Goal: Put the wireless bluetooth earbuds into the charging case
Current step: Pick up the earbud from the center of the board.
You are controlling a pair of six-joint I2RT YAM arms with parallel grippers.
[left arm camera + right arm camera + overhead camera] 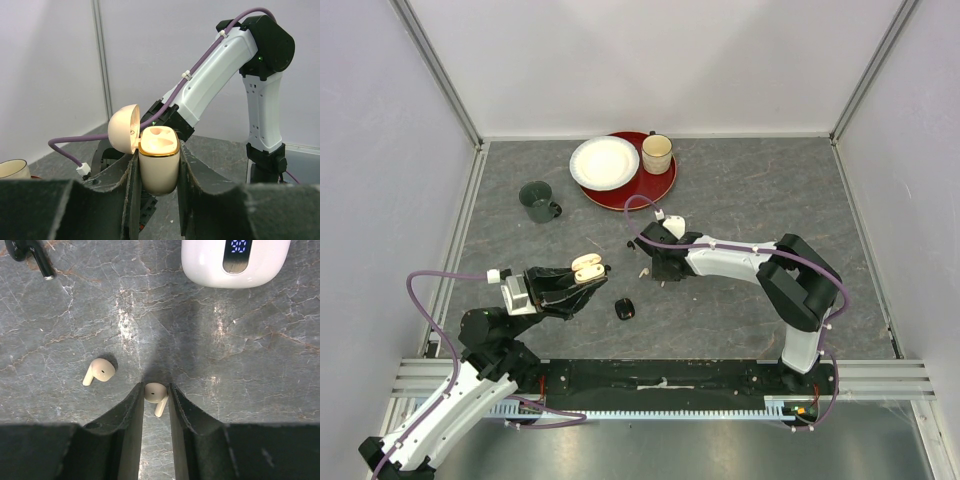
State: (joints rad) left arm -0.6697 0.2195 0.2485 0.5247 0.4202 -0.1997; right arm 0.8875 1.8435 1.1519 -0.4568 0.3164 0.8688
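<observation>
Left hand [578, 277]: I see it raised off the surface [770, 190], closed on the beige charging case [158, 170]; its lid is swung open to the left.
Left edge: green mug [538, 201] near the wall rail, red tray [640, 190] by the far wall.
Loose beige earbud [99, 371]: just left of my right hand.
Right hand [156, 402]: narrow, its pads pinching the second beige earbud [156, 391], which lies on the surface.
Right side: white case [235, 262] ahead, then grey surface to the wall.
</observation>
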